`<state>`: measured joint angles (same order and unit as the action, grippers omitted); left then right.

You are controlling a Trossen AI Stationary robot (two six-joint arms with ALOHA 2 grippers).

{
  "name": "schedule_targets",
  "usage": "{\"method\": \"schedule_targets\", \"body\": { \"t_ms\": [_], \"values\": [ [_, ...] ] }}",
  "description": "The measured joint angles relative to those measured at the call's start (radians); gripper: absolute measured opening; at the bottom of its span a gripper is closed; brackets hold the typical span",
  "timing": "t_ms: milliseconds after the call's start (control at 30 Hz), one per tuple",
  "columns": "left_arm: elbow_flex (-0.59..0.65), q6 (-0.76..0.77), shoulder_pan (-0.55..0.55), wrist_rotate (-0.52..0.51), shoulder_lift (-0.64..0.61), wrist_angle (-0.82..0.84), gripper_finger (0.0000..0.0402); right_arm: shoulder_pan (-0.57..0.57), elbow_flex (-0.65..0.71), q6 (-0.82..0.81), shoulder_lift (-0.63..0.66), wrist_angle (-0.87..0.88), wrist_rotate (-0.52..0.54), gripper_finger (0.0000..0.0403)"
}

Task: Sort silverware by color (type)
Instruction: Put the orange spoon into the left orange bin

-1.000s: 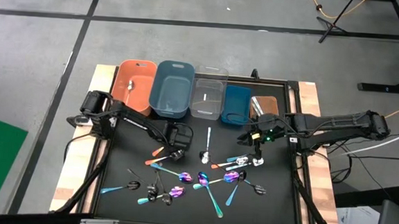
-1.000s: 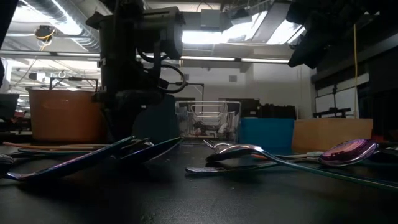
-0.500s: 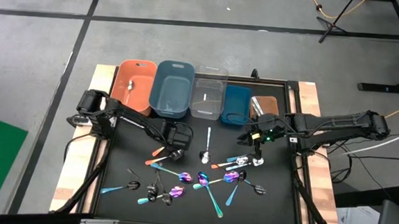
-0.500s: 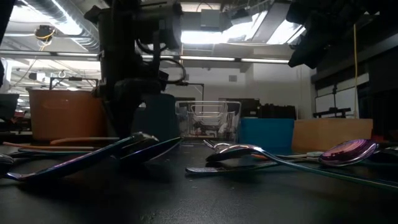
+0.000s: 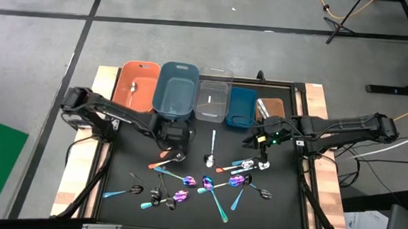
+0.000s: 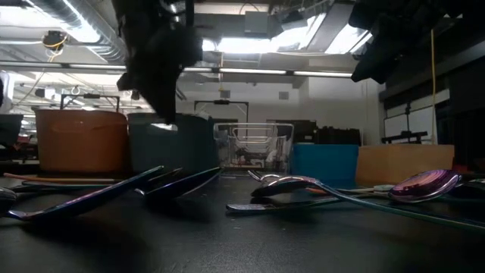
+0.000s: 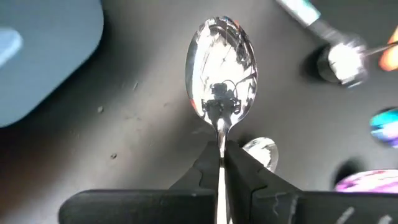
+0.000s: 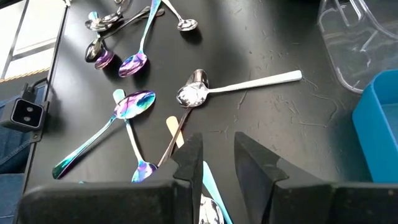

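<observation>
My left gripper (image 5: 177, 140) (image 7: 221, 150) hangs over the table's middle left, just near of the grey-blue bin (image 5: 176, 90), shut on a shiny silver spoon (image 7: 222, 68). In the low view it (image 6: 161, 72) is well above the table. My right gripper (image 5: 264, 159) (image 8: 212, 163) hangs high at the middle right, open, its fingers above a light-blue-handled spoon (image 8: 207, 188). Several iridescent purple, teal-handled, orange-handled and dark spoons (image 5: 207, 184) lie flat on the black mat. One more silver spoon (image 5: 211, 149) lies near the clear bin (image 5: 214, 95). My left gripper pinches the silver spoon by its handle just behind the bowl (image 7: 221, 134), between the two fingertips. The handle runs back along the fingers and the bowl sticks out ahead of them. The spoon is lifted clear of the mat.
Five bins stand in a row along the far edge: orange (image 5: 137, 88) with a silver spoon inside, grey-blue, clear, blue (image 5: 241, 106), brown (image 5: 270, 108). The spoons crowd the mat's middle and near half. Bare mat shows at the near left and near right corners.
My left gripper has risen off the table with the silver spoon, moved a little toward the far edge and tipped; its arm has swung out toward the table's left. The spoon is lifted clear.
</observation>
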<state>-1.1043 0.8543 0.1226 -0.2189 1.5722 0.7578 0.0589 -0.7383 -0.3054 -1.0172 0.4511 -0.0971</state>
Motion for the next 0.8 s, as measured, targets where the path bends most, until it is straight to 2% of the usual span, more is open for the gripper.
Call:
{"method": "schedule_targets", "body": {
  "t_ms": [233, 467, 800],
  "values": [
    [0.0, 0.0, 0.0, -0.048, -0.128, -0.02, 0.0, 0.0, 0.0, 0.0, 0.0, 0.0, 0.0, 0.0081],
    [0.0, -0.003, -0.015, -0.143, -0.261, -0.006, 0.0, 0.0, 0.0, 0.0, 0.0, 0.0, 0.0, 0.0081],
    [0.0, -0.103, -0.151, -0.246, -0.437, -0.004, 0.0, 0.0, 0.0, 0.0, 0.0, 0.0, 0.0, 0.0081]
  ]
}}
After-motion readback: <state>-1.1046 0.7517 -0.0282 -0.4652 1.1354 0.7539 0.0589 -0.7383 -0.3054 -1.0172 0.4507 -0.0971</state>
